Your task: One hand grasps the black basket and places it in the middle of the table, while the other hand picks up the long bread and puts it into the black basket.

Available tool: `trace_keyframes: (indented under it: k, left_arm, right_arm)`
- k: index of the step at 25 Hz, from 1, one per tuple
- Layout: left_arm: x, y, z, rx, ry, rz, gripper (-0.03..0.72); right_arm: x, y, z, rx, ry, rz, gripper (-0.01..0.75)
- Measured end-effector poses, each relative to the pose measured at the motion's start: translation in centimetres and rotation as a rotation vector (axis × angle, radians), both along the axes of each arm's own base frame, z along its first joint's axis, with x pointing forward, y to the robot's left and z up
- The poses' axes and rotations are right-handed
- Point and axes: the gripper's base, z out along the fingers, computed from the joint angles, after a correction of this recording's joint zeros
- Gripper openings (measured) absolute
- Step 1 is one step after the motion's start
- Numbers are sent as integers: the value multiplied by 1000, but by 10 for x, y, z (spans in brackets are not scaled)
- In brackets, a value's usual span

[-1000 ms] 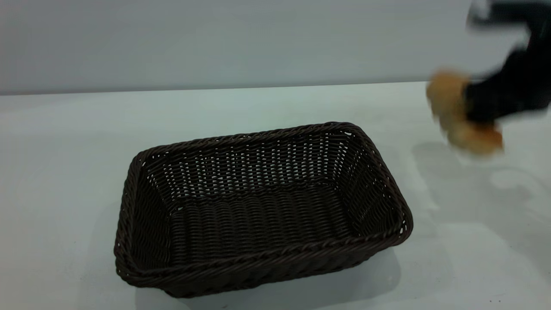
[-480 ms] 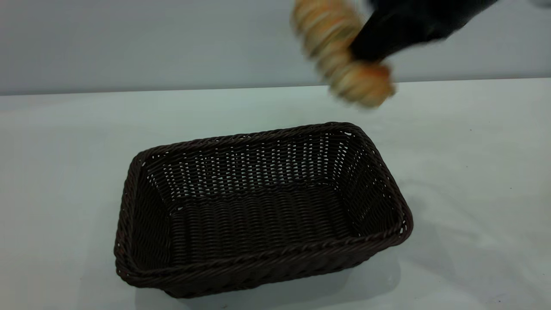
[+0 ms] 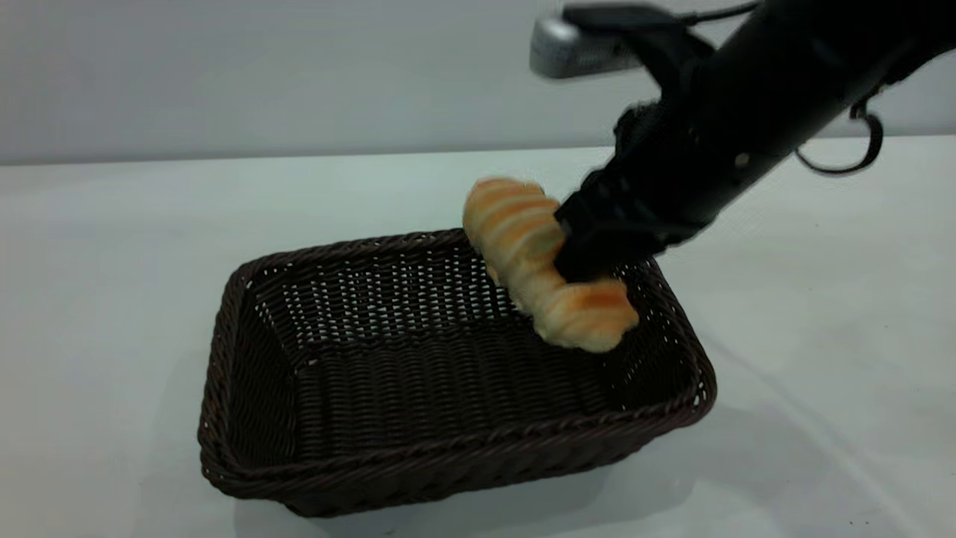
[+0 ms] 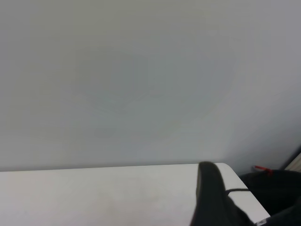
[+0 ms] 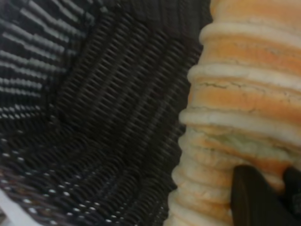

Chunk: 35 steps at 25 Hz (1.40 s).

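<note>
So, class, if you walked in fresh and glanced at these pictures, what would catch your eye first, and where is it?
First, the long bread, golden-orange with pale ridges, held tilted in the air over the far right corner of the black basket. Next, the right gripper, reaching in from the upper right with its jaws shut on the loaf. The dark woven basket itself fills the middle of the white table and has nothing lying in it.

Woven wicker basket, dark, faintly glossy strands, open weave. Bread ridged, crust matt, finely cracked. Table smooth, matt white. Gripper matt black.
</note>
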Motion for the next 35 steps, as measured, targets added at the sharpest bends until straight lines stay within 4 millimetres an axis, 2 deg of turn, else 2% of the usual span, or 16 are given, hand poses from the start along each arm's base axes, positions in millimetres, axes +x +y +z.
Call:
trace_keyframes:
  k: [4, 7, 10, 15, 17, 20, 24, 26, 29, 32, 35]
  left_arm:
    - [0, 0, 0, -2, 1, 0, 517]
    - [0, 0, 0, -2, 1, 0, 517]
    - [0, 0, 0, -1, 2, 0, 517]
    - [0, 0, 0, 0, 1, 0, 517]
    - [0, 0, 0, 1, 1, 0, 517]
    - [0, 0, 0, 13, -6, -2, 517]
    - [0, 0, -2, 65, -13, -4, 517]
    - [0, 1, -4, 107, -5, -4, 517]
    - [-1, 3, -8, 186, 7, -4, 517]
    - [-6, 10, -9, 264, -14, 16, 517]
    - [-20, 24, -7, 302, -53, 59, 517]
  right_arm:
    - [2, 1, -14, -10, 19, 1, 36]
    - [2, 1, -15, -15, 7, 18, 80]
    - [3, 1, -15, -18, -3, 26, 209]
    - [4, 1, -14, -25, -19, 24, 495]
    - [6, 0, -8, -28, -47, 20, 554]
    - [11, 2, 20, -13, -143, 40, 571]
    - [9, 0, 96, 51, -346, 50, 540]
    - [-3, -6, 136, 83, -438, 52, 525]
    - [-28, -18, 177, 95, -494, 70, 516]
    - [-54, -34, 200, 46, -459, 58, 514]
    - [-77, -58, 211, -101, -392, -4, 514]
